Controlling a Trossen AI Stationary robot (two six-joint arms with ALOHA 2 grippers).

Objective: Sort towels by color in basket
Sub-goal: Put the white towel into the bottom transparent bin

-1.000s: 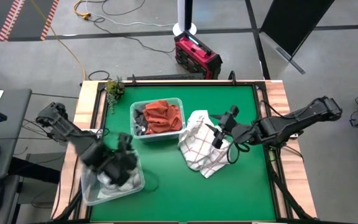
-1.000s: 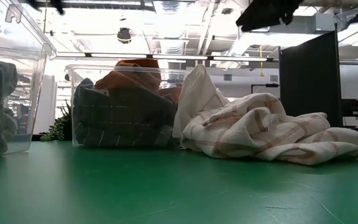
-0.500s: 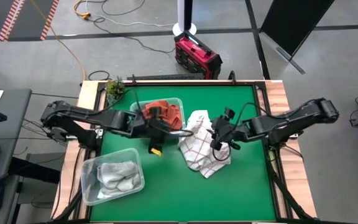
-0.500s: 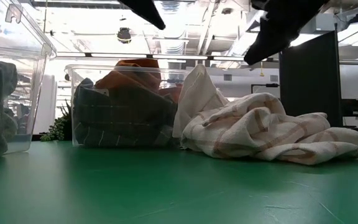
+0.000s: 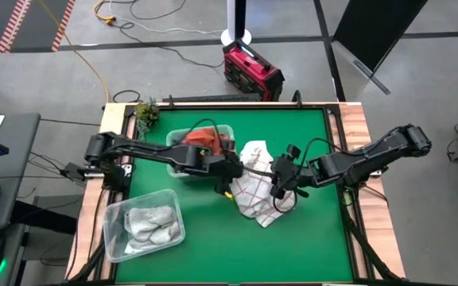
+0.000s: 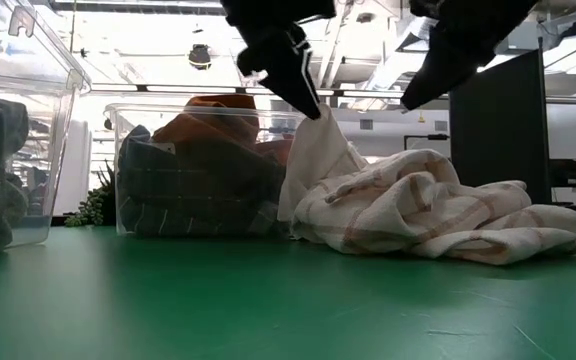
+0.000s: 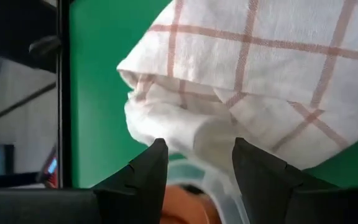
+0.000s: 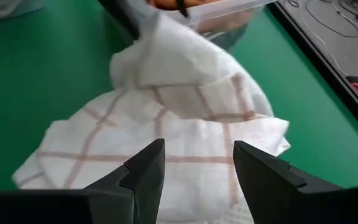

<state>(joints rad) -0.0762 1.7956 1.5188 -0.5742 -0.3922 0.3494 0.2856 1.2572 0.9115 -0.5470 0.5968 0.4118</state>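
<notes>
The green counter [image 5: 308, 238] is carrying everything, and the white towel with thin red grid lines [image 5: 254, 195] is lying crumpled near its middle, one plain white corner standing up on the side nearest the clear bin [image 5: 172, 143]. That bin is sitting just beside the towel, towards the counter's far left, and is holding a rust orange-red towel [image 5: 207, 137] over a dark grey plaid one [image 6: 193, 190]. A second clear bin [image 5: 118, 238], well apart from the towel at the near left corner, is holding light grey towels [image 5: 149, 224].

The left tool [image 5: 227, 176] is reaching across from the first bin and hanging just over the towel's raised corner, fingers spread (nothing between them). The right tool [image 5: 279, 181] is hovering just above the towel's opposite side, likewise released.
</notes>
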